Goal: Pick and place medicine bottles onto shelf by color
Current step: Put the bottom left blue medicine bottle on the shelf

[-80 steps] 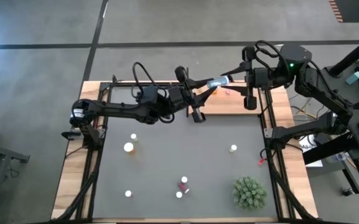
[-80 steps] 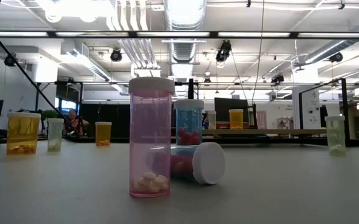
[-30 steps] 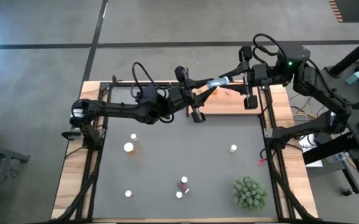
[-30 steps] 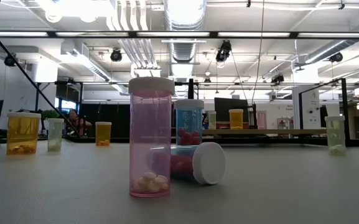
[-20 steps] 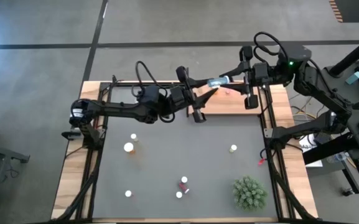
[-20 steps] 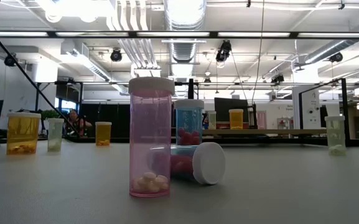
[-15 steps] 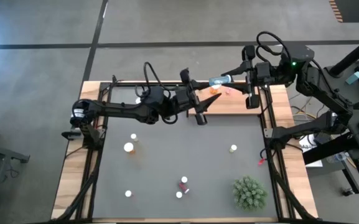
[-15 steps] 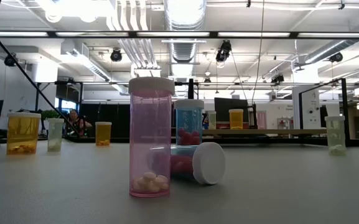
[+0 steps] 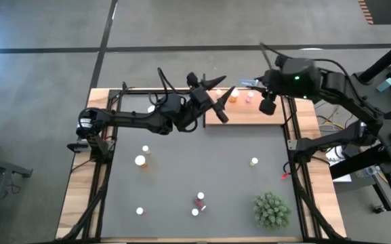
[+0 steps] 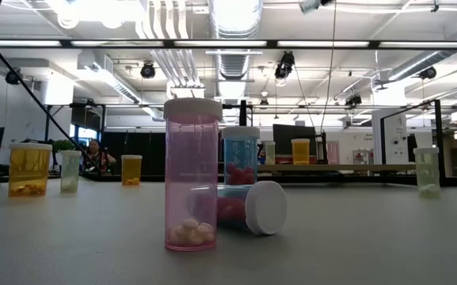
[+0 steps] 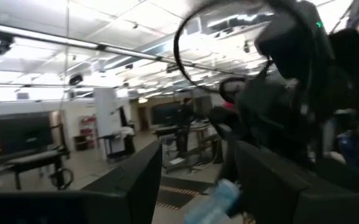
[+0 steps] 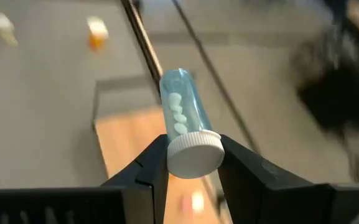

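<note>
Medicine bottles noted across the dark mat, left to right in the high view: an orange one with a white cap and a smaller one just behind it on the left side; another white-capped one near the front left; a cluster of three near front centre, with the pink bottle upright, a blue-tinted one behind it and a third lying on its side against them in the low view; one alone right of centre. Green plant at front right corner of mat.

Left gripper raised at the left end of the shelf, fingers spread apart, nothing between them. Shelf located at the far edge of the table, carrying an orange bottle and a pink bottle side by side.

Right gripper up above the shelf's far right part, clamped on a pale blue bottle at its white-capped end; bottle tilted, body pointing away from the fingers, white pills visible inside. Same bottle seen blurred between the left arm's fingers in the left wrist view, further off.
</note>
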